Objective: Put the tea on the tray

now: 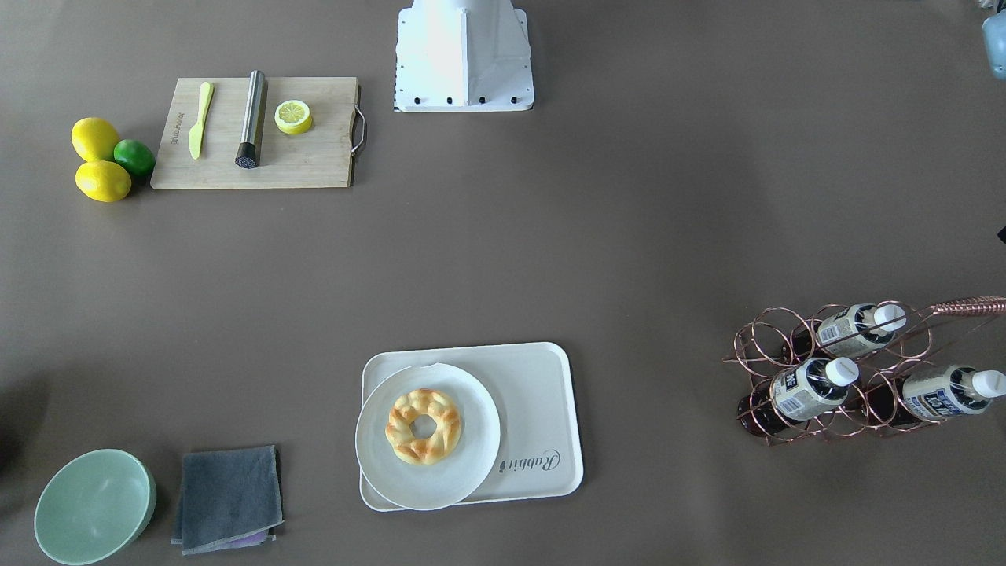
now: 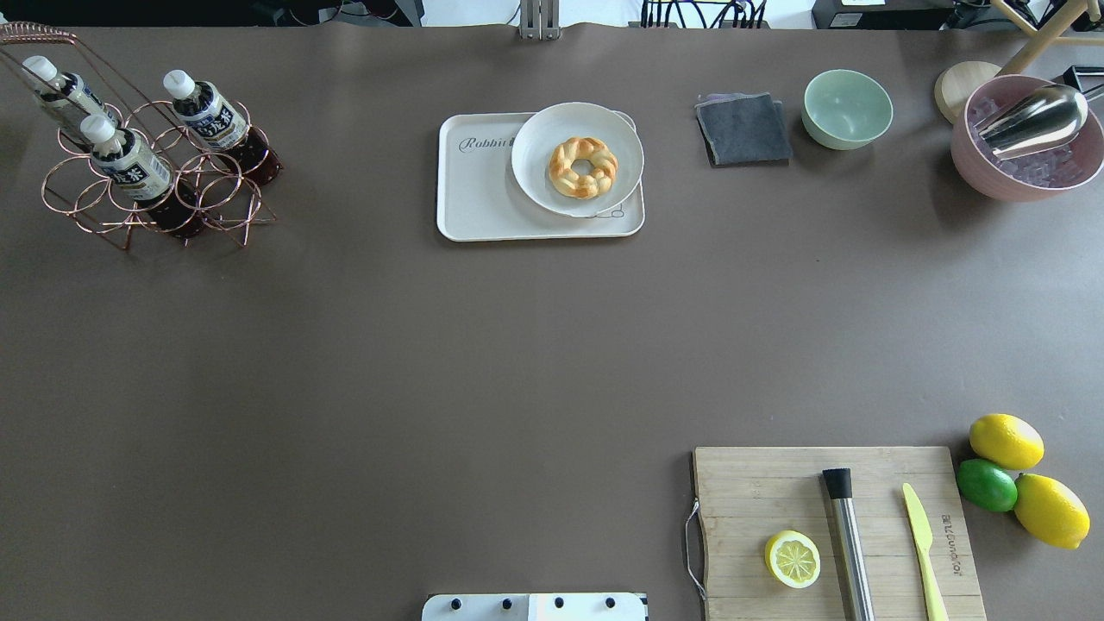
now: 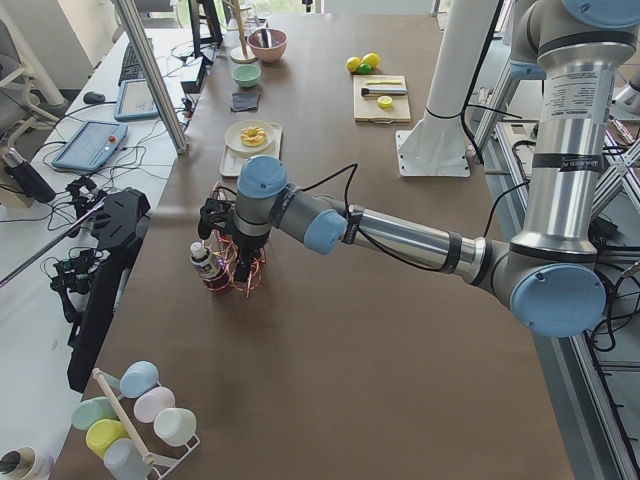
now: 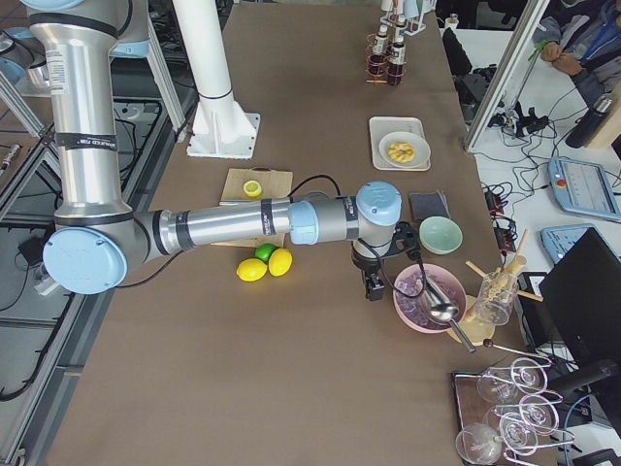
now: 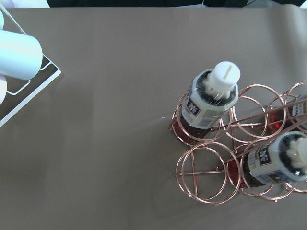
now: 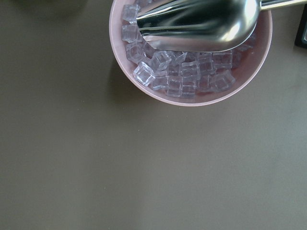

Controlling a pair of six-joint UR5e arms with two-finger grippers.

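Tea bottle (image 5: 211,103), upright in the copper wire rack (image 5: 204,165) well apart from the tray (image 2: 483,203), looks light, stiff and slick, best pinched just under its cap; how far the left gripper (image 3: 236,252) above it is open cannot be told

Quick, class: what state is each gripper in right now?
Left gripper: cannot be told, seen only from the side.
Right gripper: cannot be told, seen only from the side.

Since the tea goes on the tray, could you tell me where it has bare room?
The tray is bare at its "Rabbit" end, beside the plate, plus a narrow strip nearest the robot. The plate and donut crowd the rest.
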